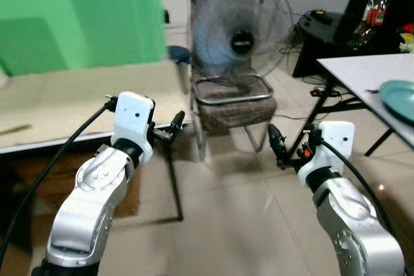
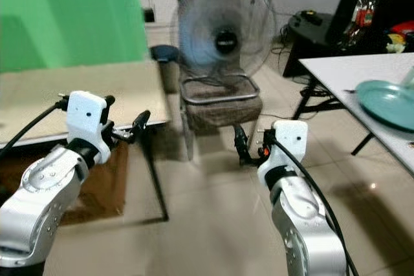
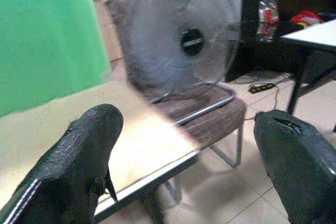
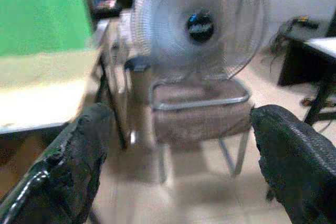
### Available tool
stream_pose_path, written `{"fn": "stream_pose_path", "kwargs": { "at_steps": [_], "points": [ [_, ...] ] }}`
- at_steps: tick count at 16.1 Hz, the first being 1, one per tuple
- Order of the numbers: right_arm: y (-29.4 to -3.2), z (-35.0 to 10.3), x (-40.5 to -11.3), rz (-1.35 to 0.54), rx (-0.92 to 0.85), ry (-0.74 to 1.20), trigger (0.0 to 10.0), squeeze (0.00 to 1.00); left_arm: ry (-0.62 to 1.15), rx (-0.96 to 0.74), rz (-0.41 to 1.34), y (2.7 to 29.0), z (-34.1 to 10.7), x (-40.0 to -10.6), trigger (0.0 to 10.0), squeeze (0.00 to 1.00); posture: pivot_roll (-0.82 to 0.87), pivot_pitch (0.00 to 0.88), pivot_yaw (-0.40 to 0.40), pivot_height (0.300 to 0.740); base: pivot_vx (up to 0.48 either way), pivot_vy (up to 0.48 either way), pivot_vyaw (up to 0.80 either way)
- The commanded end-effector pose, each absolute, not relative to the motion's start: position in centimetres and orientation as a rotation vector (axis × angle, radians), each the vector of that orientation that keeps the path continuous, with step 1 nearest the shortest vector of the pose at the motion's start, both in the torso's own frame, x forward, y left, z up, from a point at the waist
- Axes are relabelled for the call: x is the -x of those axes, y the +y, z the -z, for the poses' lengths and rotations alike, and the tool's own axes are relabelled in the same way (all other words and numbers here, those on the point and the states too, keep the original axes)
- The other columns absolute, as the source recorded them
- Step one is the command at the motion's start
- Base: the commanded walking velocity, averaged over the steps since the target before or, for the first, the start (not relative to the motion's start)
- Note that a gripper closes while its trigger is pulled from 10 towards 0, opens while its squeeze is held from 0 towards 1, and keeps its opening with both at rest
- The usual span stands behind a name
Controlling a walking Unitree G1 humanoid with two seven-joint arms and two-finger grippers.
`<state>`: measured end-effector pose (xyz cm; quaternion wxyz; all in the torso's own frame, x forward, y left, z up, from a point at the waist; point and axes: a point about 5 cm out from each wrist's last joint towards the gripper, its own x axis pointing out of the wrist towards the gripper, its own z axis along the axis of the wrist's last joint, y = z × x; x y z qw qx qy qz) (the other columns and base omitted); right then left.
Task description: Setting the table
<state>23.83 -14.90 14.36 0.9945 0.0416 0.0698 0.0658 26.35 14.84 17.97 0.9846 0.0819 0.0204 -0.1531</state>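
Beige table (image 1: 71,95): ahead-left of the left gripper (image 1: 169,128), mostly bare top. Left gripper: fingers spread, empty, held forward, likely for walking. Fan (image 1: 240,27) on chair (image 1: 234,100): ahead, between both grippers. Right gripper (image 1: 277,144): fingers spread, empty, carried ready. White table (image 1: 365,72) with teal plate (image 1: 398,98): well right of it, probably the place to set

floor (image 1: 226,218): pale tiles | chair (image 1: 234,98): holds standing fan (image 1: 240,27) | wall (image 1: 77,11): green | table (image 1: 369,72): white, right
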Motion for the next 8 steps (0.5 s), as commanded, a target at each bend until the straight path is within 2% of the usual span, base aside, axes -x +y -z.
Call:
{"fn": "stream_pose_path", "kwargs": {
  "at_steps": [1,8],
  "points": [
    [-14.36,-14.76,-23.98,-0.151,-0.081,0.122,10.0,1.0,0.031,-0.169,0.288,15.21,-18.25,-26.39,10.0,0.0,0.05,0.0,-0.025,0.74,0.0,0.0,0.0],
    [-15.0,-14.86,-24.32,-0.101,-0.08,0.1,10.0,1.0,0.031,-0.181,0.242,15.43,-18.19,-26.81,10.0,0.0,0.04,0.0,-0.024,0.74,0.0,0.0,0.0]
  ]
}}
